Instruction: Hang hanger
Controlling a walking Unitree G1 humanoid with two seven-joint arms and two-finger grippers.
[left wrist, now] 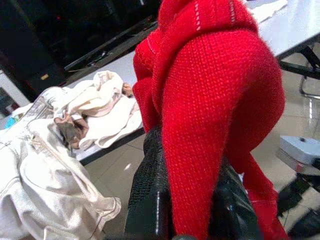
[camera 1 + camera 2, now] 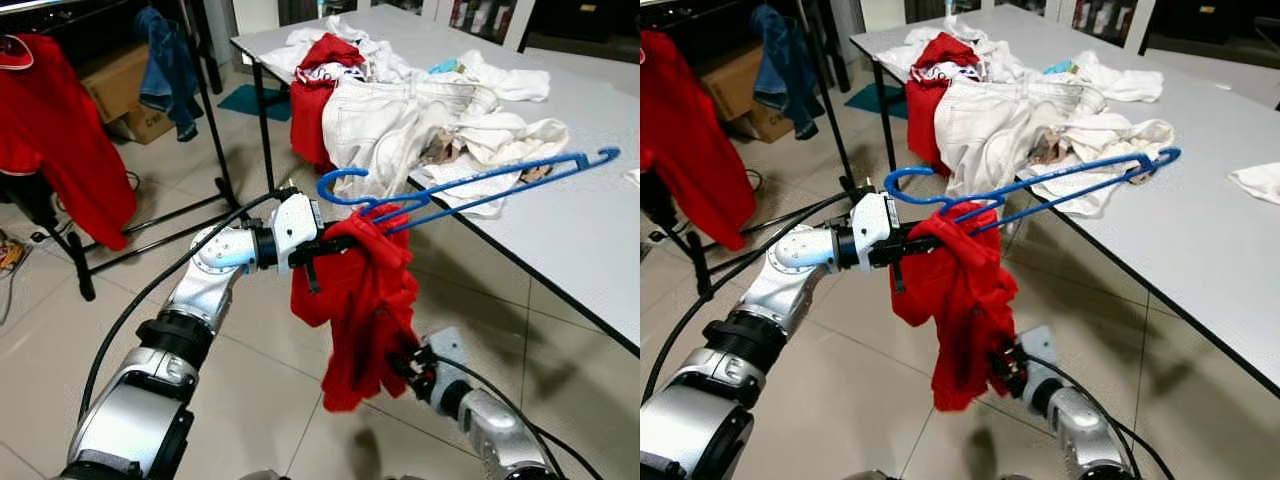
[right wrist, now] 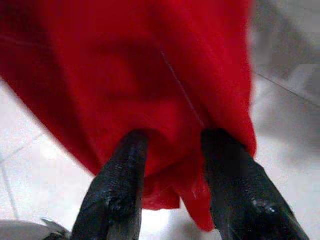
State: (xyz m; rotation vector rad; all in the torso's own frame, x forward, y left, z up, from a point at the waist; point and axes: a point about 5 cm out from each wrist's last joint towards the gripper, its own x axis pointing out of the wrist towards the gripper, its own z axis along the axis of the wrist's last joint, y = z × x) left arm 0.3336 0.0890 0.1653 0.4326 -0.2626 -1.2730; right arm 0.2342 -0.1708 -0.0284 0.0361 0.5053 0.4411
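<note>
A blue plastic hanger (image 2: 480,180) hangs in the air beside the table edge, its hook toward my left. A red knitted garment (image 2: 360,300) is bunched over the hanger's middle and droops toward the floor. My left gripper (image 2: 345,243) is shut on the garment's top, just under the hanger bar; the left wrist view has red knit (image 1: 210,100) pinched between the black fingers (image 1: 150,195). My right gripper (image 2: 400,362) is low, at the garment's lower part. In the right wrist view its fingers (image 3: 120,185) stand apart with their tips pushed into the red cloth (image 3: 150,75).
A grey table (image 2: 590,230) stands at the right with a pile of white and red clothes (image 2: 400,110). At the left a black clothes rack (image 2: 210,110) carries a red garment (image 2: 60,140) and jeans (image 2: 165,70). A cardboard box (image 2: 115,85) sits behind it. The floor is tiled.
</note>
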